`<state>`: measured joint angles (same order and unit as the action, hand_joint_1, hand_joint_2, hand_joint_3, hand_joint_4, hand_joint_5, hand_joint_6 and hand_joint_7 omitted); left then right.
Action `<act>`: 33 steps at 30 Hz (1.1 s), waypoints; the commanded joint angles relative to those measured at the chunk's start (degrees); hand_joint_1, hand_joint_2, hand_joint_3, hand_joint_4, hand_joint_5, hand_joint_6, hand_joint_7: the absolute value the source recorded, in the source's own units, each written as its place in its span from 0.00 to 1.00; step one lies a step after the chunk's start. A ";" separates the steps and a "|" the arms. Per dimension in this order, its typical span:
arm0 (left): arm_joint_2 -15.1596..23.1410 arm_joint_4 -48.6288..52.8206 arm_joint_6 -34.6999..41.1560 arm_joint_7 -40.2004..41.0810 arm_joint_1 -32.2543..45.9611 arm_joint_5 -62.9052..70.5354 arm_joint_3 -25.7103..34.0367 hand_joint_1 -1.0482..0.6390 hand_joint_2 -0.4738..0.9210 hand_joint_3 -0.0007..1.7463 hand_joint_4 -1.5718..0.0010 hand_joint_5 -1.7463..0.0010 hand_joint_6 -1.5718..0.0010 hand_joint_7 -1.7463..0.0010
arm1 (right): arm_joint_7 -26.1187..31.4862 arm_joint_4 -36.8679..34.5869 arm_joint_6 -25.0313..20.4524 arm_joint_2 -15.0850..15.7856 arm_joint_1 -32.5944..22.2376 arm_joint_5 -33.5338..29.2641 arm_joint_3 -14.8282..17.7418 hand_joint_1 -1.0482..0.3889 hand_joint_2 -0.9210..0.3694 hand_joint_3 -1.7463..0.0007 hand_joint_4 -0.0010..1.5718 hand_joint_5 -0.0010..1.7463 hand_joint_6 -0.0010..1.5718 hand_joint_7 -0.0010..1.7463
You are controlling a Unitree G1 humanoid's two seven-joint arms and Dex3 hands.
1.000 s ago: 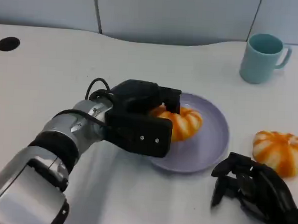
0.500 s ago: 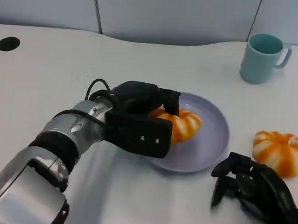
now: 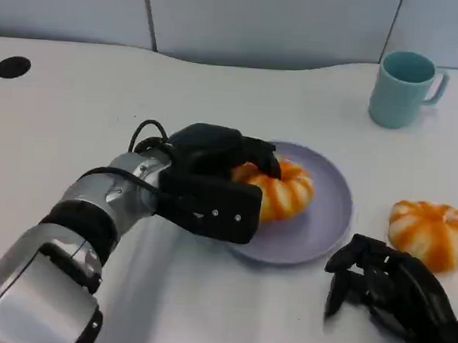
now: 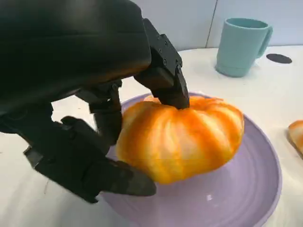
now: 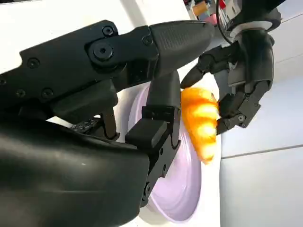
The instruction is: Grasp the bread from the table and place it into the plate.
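Bread [image 3: 284,191] now slightly rightward on plate [image 3: 330,215], long axis left-right.

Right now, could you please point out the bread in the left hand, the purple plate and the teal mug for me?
bread [image 3: 285,191], head view, on its striped top beside the fingers.
plate [image 3: 330,211], head view, on bare purple surface right of the bread.
mug [image 3: 398,92], head view, on its outer wall.
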<state>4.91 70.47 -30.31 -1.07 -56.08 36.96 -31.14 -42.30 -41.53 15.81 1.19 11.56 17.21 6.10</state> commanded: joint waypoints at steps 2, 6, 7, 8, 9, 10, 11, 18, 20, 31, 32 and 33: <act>1.66 -1.52 1.10 -0.26 -0.54 1.11 -0.65 0.22 1.00 0.08 0.96 0.65 0.79 0.91 | 0.29 -1.16 -0.50 0.67 -1.15 -0.38 0.14 0.38 0.00 0.86 0.42 0.91 0.45 0.65; 2.17 -1.95 0.86 0.73 -0.41 1.49 -0.97 0.17 1.00 0.11 1.00 0.73 0.84 0.94 | 0.17 -0.85 -1.29 0.65 -1.13 -0.05 0.21 0.39 0.00 0.86 0.42 0.91 0.45 0.65; 2.22 -2.06 0.75 0.97 -0.34 1.43 -0.95 0.15 1.00 0.11 1.00 0.78 0.85 0.94 | 0.01 -0.76 -1.50 0.63 -1.16 0.14 0.26 0.39 0.00 0.87 0.42 0.91 0.45 0.65; 2.26 -2.20 0.79 1.03 -0.37 1.44 -1.02 0.15 1.00 0.11 1.00 0.79 0.85 0.94 | -0.18 -0.73 -1.55 0.62 -1.18 0.26 0.28 0.39 0.00 0.87 0.42 0.91 0.45 0.65; 2.29 -2.30 0.84 1.02 -0.41 1.44 -1.10 0.14 1.00 0.11 1.00 0.81 0.86 0.94 | -0.30 -0.71 -1.55 0.63 -1.19 0.32 0.29 0.39 0.00 0.87 0.42 0.91 0.45 0.65; 2.31 -2.36 0.91 0.97 -0.45 1.44 -1.17 0.14 1.00 0.11 1.00 0.81 0.86 0.94 | -0.35 -0.73 -1.50 0.64 -1.18 0.33 0.28 0.39 0.00 0.86 0.42 0.91 0.45 0.65; 2.34 -2.46 0.74 0.98 -0.39 1.24 -1.08 0.14 1.00 0.11 1.00 0.81 0.86 0.94 | -0.19 -0.82 -0.97 0.68 -1.24 0.02 0.19 0.39 0.00 0.86 0.42 0.91 0.45 0.65; 2.48 -2.60 -0.08 0.84 -0.20 0.48 -0.64 0.14 1.00 0.11 1.00 0.74 0.84 0.91 | 0.16 -0.77 -2.15 0.45 -1.19 0.45 0.48 0.39 0.00 0.88 0.42 0.91 0.45 0.65; 2.48 -2.58 -0.11 0.84 -0.20 0.48 -0.64 0.14 1.00 0.11 1.00 0.73 0.84 0.91 | 0.17 -0.73 -2.20 0.46 -1.20 0.48 0.45 0.39 0.00 0.88 0.42 0.91 0.45 0.65; 7.02 -9.96 -13.43 -2.20 12.13 -15.77 12.48 0.20 1.00 0.13 0.94 0.51 0.74 0.85 | -0.10 -1.03 -0.56 0.79 -0.92 -0.04 0.36 0.39 0.00 0.86 0.41 0.91 0.44 0.66; 7.03 -10.28 -13.63 -2.79 12.52 -16.37 12.92 0.20 1.00 0.13 0.94 0.51 0.74 0.85 | -0.15 -1.13 -0.38 0.79 -0.90 -0.07 0.37 0.39 0.00 0.86 0.41 0.92 0.44 0.66; 7.03 -10.56 -13.66 -3.26 12.75 -16.69 13.20 0.20 1.00 0.13 0.94 0.50 0.74 0.85 | -0.19 -1.20 -0.32 0.79 -0.87 -0.07 0.37 0.39 0.00 0.86 0.41 0.92 0.44 0.66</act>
<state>11.24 61.16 -42.95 -2.61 -44.29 21.89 -19.21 -42.46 -41.64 15.67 1.33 11.57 17.39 6.30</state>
